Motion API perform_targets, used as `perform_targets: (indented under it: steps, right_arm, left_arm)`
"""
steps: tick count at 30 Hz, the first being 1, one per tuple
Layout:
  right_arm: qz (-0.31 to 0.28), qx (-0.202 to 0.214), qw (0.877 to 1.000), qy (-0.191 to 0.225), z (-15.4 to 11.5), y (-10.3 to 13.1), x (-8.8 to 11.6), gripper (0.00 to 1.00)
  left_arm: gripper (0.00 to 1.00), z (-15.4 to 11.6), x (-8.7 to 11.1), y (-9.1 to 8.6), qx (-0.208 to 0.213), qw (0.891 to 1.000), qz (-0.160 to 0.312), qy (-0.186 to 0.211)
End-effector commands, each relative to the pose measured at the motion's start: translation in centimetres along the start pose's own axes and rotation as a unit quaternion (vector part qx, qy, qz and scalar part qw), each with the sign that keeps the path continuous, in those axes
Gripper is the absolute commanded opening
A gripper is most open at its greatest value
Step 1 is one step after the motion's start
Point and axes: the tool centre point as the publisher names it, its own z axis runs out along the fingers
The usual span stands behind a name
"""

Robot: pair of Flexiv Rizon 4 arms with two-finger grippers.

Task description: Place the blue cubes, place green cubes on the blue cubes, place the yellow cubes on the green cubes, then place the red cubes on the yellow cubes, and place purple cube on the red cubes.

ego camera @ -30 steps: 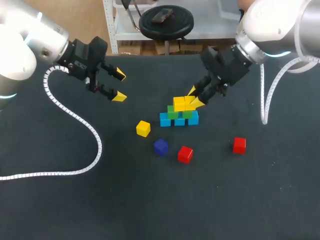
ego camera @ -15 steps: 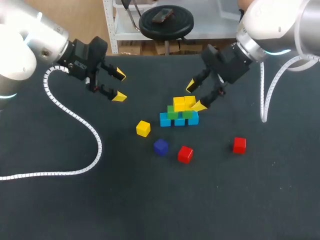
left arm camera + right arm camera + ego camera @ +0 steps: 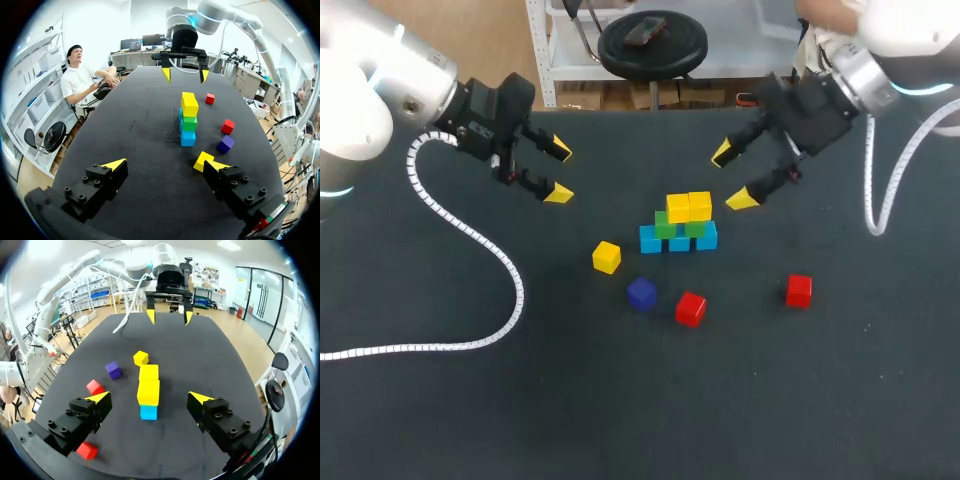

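Yellow-tipped fingers of my right gripper (image 3: 731, 176) stand wide apart and hold nothing. They hang over the table (image 3: 470, 420) just behind and to the right of the stack (image 3: 679, 223), clear of it. My left gripper (image 3: 559, 171) is likewise spread wide and empty (well apart from every cube), over the far left part of the table.

Stack, middle of the table:
- Three blue cubes (image 3: 650, 239) sit in a row on the surface, with small gaps between them.
- Green cubes (image 3: 665, 224) rest on the blue ones. There are probably two, though the upper layer covers much of them.
- Two yellow cubes (image 3: 678, 208) sit side by side on the green.

Loose items, all on the table in front of the stack:
- The loose yellow cube (image 3: 606, 257) lies to the left.
- The purple cube (image 3: 641, 294) lies near it.
- One red cube (image 3: 690, 308) lies just beside the purple one, not touching.
- The second red cube (image 3: 798, 290) lies further right, well apart.

From the right wrist camera, the stack lies ahead of and between my spread fingers, with no contact.
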Motion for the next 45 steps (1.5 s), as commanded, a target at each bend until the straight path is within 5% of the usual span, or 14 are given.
perform_targets:
  steps: [1,31,34,38,45]
  right_arm:
    - [0.007,0.015,1.000,-0.009,-0.9,0.9,0.5,1.00]
    - [0.030,0.030,0.999,-0.009,-2.7,1.8,1.8,1.00]
    - [0.030,0.030,0.999,-0.009,-2.7,1.8,1.8,1.00]
    - [0.030,0.030,0.999,-0.009,-2.7,1.8,1.8,1.00]
    - [0.030,0.030,0.999,-0.009,-2.7,1.8,1.8,1.00]
  left_arm:
    - [1.00,0.0,0.0,0.2,0.003,1.000,0.000,0.001]
    - [1.00,0.0,0.0,0.2,0.003,1.000,0.000,0.001]
    - [1.00,0.8,-2.4,-0.1,0.028,0.993,0.064,0.091]
    - [1.00,2.2,-4.0,-1.4,0.096,0.974,0.141,0.151]
    - [1.00,2.6,-1.8,-3.8,0.142,0.948,0.170,0.227]
